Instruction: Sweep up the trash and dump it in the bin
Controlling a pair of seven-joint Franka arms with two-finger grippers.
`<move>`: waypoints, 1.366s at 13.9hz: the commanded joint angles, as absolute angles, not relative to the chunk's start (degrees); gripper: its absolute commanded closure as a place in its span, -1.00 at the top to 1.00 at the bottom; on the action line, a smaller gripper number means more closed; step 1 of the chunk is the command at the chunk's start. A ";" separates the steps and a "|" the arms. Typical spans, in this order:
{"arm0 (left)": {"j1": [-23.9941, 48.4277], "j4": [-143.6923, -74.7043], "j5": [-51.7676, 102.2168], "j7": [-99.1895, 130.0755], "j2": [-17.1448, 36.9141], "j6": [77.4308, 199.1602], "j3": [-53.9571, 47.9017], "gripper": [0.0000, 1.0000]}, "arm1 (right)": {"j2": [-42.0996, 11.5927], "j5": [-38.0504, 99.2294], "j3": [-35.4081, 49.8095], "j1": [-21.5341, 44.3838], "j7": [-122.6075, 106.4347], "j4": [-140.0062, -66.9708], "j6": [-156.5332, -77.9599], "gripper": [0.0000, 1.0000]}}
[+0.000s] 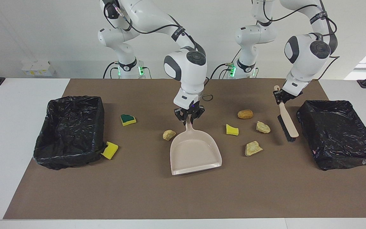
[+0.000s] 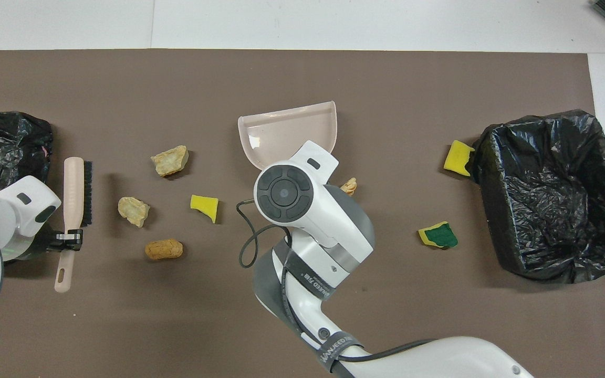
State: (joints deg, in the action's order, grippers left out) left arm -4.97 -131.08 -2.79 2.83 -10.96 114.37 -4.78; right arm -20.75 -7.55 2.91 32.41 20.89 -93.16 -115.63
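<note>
My right gripper (image 1: 189,116) is shut on the handle of the beige dustpan (image 1: 194,153) (image 2: 287,135), which is held just above mid-mat, turned slightly askew. My left gripper (image 1: 280,96) (image 2: 69,240) is shut on the handle of the beige brush (image 1: 287,123) (image 2: 74,185), held bristles-down just above the mat. Trash lies scattered: a brown lump (image 1: 245,114), two beige chunks (image 1: 262,127) (image 1: 253,148) and a yellow sponge (image 1: 232,129) between brush and dustpan, and a beige chunk (image 1: 169,135) beside the dustpan. A black-lined bin (image 1: 70,130) stands at the right arm's end.
A second black-lined bin (image 1: 338,133) stands at the left arm's end, close to the brush. A green-backed sponge (image 1: 128,119) lies on the mat, and a yellow sponge (image 1: 110,150) rests against the other bin's wall. A brown mat (image 1: 183,197) covers the table.
</note>
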 commanded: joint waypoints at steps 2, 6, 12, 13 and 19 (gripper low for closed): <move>-5.80 -131.31 -3.43 2.20 -10.20 114.52 -5.45 -1.00 | -17.93 -5.01 3.25 30.41 1.03 -95.54 -111.71 -1.00; -5.63 -132.01 -3.34 3.33 -10.02 114.26 -5.45 -1.00 | -17.67 -5.62 3.16 29.18 -20.70 -96.15 -110.31 -1.00; -5.10 -133.06 -3.34 5.00 -10.81 109.78 -5.54 -1.00 | -15.21 -5.89 3.25 28.83 -44.08 -100.72 -108.98 -1.00; -4.84 -133.15 -3.34 7.36 -10.81 110.04 -5.54 -1.00 | -15.21 -6.15 3.16 28.83 -49.25 -100.72 -109.25 -1.00; 3.15 -134.91 -2.81 22.91 -10.11 110.57 -5.71 -1.00 | -16.78 -10.37 3.16 29.53 -53.79 -100.63 -112.75 -1.00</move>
